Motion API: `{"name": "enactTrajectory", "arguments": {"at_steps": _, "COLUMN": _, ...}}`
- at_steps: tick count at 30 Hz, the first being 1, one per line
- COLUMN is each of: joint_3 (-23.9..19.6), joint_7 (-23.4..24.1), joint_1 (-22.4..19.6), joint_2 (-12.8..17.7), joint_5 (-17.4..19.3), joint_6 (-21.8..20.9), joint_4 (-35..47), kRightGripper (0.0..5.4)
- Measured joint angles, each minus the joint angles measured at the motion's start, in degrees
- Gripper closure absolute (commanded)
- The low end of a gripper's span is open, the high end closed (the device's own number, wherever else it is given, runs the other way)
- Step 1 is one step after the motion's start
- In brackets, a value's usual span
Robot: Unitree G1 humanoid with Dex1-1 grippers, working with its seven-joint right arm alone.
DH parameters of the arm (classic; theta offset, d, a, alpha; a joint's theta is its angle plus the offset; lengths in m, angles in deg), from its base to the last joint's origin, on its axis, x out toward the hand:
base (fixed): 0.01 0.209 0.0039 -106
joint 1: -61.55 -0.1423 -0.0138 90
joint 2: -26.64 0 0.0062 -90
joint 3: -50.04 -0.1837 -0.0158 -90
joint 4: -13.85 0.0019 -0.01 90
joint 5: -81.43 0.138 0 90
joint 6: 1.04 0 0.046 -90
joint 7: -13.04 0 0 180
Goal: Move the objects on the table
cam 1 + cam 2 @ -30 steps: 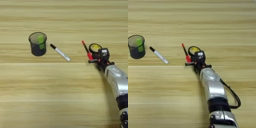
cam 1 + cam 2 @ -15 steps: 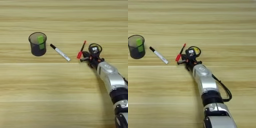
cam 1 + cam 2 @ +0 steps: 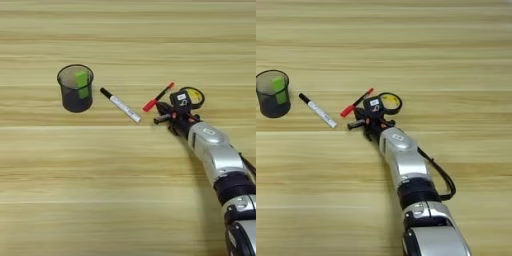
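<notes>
Beside the red marker [image 3: 158, 97], shut jaws; white marker [image 3: 120, 105] and mesh cup [image 3: 75, 88] lie left.

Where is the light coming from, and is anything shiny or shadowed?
Left eye view: a pale sheen runs along the silver forearm, hinting at light from above; the mesh cup casts only a faint shadow. Right eye view: the same sheen on the forearm, no glare on the table.
</notes>
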Motion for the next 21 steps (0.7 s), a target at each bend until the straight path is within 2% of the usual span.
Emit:
{"name": "enactTrajectory", "arguments": {"at_steps": 4, "joint_3": 0.0, "joint_7": -0.8, "joint_1": 0.3, "joint_2": -0.5, "joint_5": 0.2, "joint_6": -0.4, "joint_4": 0.3, "kRightGripper": 5.37}}
{"name": "enactTrajectory", "arguments": {"at_steps": 6, "joint_3": -0.1, "joint_7": -0.7, "joint_1": 0.5, "joint_2": -0.5, "joint_5": 0.2, "joint_6": -0.6, "joint_4": 0.6, "kRightGripper": 5.09}}
{"name": "enactTrajectory", "arguments": {"at_steps": 8, "joint_3": -0.6, "joint_7": -0.5, "joint_1": 0.9, "joint_2": -0.5, "joint_5": 0.3, "joint_6": -0.8, "joint_4": 0.9, "kRightGripper": 5.14}}
{"name": "enactTrajectory", "arguments": {"at_steps": 9, "joint_3": -0.9, "joint_7": -0.2, "joint_1": 1.0, "joint_2": -0.5, "joint_5": 0.4, "joint_6": -0.9, "joint_4": 0.9, "kRightGripper": 4.9}}
{"name": "enactTrajectory", "arguments": {"at_steps": 15, "joint_3": -1.3, "joint_7": 0.4, "joint_1": 1.5, "joint_2": -0.4, "joint_5": 0.3, "joint_6": -1.2, "joint_4": 1.5, "kRightGripper": 4.33}}
{"name": "enactTrajectory", "arguments": {"at_steps": 21, "joint_3": -2.1, "joint_7": 0.3, "joint_1": 3.4, "joint_2": -0.4, "joint_5": 1.0, "joint_6": -1.3, "joint_4": 5.8, "kRightGripper": 3.66}}
